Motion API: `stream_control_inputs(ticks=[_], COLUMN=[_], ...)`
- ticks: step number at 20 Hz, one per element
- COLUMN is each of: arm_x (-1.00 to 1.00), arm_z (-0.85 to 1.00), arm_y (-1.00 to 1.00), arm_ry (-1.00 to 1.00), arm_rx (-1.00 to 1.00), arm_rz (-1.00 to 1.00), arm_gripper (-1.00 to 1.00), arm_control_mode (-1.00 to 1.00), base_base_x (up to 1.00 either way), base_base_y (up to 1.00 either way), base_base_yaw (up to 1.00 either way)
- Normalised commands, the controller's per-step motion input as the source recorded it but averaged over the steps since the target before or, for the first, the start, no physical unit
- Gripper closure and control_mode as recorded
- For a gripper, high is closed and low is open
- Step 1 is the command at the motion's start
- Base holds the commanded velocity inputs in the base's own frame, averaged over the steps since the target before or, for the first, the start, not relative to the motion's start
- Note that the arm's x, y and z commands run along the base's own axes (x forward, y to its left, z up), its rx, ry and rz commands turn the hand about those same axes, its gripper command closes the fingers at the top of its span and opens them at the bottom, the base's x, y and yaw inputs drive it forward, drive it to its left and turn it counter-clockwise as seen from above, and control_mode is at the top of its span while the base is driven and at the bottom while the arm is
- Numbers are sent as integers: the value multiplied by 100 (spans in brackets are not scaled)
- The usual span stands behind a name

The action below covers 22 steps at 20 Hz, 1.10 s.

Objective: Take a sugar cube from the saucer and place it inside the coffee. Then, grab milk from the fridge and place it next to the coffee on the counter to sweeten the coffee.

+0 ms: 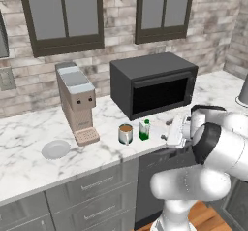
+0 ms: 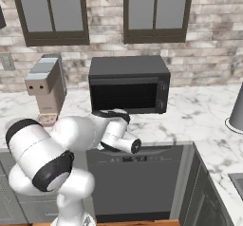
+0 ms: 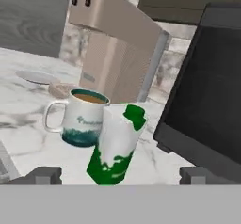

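Plainly, the hand [image 3: 120, 175] gapes wide and holds nothing, the milk [image 3: 116, 145] standing free just beyond its fingertips.

Milk [image 1: 144, 130] stands on counter [image 1: 29, 128], just right of coffee [image 1: 125, 134]. Saucer [image 1: 55, 149] far left. Microwave [image 1: 152, 84] behind, coffee machine [image 1: 76, 101] behind-left.

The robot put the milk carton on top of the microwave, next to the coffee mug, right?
Not quite. The milk carton stands on the white marble counter, in front of the microwave, not on top of it. It is next to the coffee mug, as you said. The left base view shows this, and the hand view shows carton and mug side by side.
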Motion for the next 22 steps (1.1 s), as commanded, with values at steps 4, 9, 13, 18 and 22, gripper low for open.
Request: stream_control_inputs(ticks=[4,9,13,18,22], arm_x=[-100,-100,-81,-33,-34], arm_z=[59,52,68,90,97], arm_y=[0,1,21,33,12], arm_ry=[-95,-100,-92,-67,-48], arm_rx=[-13,-15,-11,-3,0], arm_rz=[16,15,11,3,2], arm_gripper=[-100,-100,-100,-100,-100], arm_control_mode=[-100,-100,-100,-100,-100], base_base_x=[0,0,0,0,0], base_base_y=[0,0,0,0,0], base_base_yaw=[0,0,0,0,0])
